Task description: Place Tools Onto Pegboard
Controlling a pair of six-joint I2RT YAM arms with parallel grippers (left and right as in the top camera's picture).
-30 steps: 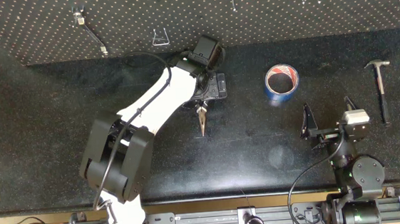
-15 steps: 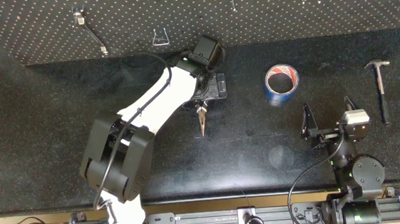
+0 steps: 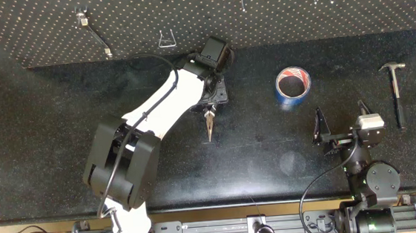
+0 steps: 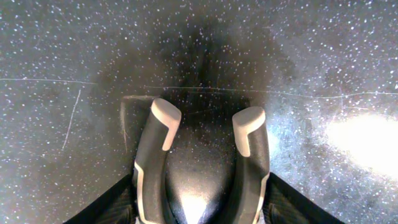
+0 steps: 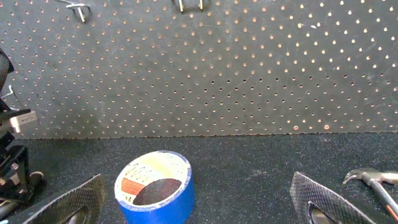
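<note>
- The pegboard [image 3: 185,14] is standing behind the dark worktop [image 3: 271,156].
- The left gripper [image 4: 207,118] is hanging low over the worktop, fingers closed in around the pliers' handles.
- The right gripper [image 3: 339,112] is sitting released near its base.
- The blue tape roll [image 3: 293,86] is lying mid-worktop.
- The hammer [image 3: 396,94] is lying far right.
- The pliers [image 3: 209,122] are lying between the left gripper's fingers.

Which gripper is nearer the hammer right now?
Right. The right gripper sits a short way from the hammer, on its middle-of-table side. The left gripper is far across the table, over the pliers near the pegboard.
</note>
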